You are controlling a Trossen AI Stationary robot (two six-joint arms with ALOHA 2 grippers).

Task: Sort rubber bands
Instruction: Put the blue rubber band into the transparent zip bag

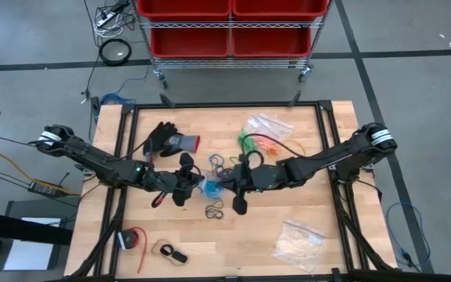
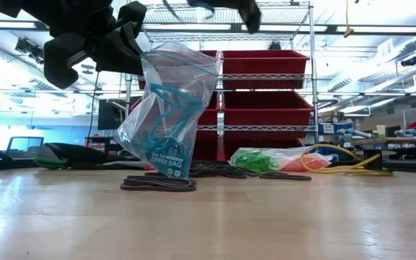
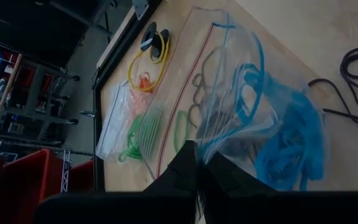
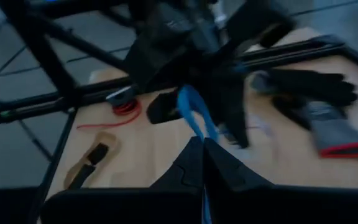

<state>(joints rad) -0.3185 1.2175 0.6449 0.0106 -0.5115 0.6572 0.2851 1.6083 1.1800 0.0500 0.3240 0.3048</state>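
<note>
A clear zip bag (image 2: 168,108) with blue rubber bands (image 3: 284,149) inside hangs over the table's middle from my left gripper (image 3: 197,157), which is shut on it. My right gripper (image 4: 202,146) is just right of the bag (image 1: 210,186), raised high and shut on a blue rubber band (image 4: 194,112). Loose black rubber bands (image 2: 157,185) lie on the table under and around the bag (image 1: 214,210). Clear bags with green and orange bands (image 1: 258,141) lie flat at the far side. My left gripper pinches the bag's upper edge (image 3: 207,149), near the zip strip, between its two shut fingers. The bag hangs below the fingers with its mouth gaping; whether its lower end (image 2: 170,172) touches the table I cannot tell. My right gripper pinches a blue rubber band (image 4: 197,127) between its shut fingertips. The band's loop stands out beyond the fingers, clear of the table.
A black and grey glove (image 1: 169,141) lies at the far left. A clear bag of whitish pieces (image 1: 297,243) lies at the near right. A red coil (image 1: 135,239) and a small strap (image 1: 171,252) lie at the near left. A yellow cable (image 2: 341,162) lies by the green bag.
</note>
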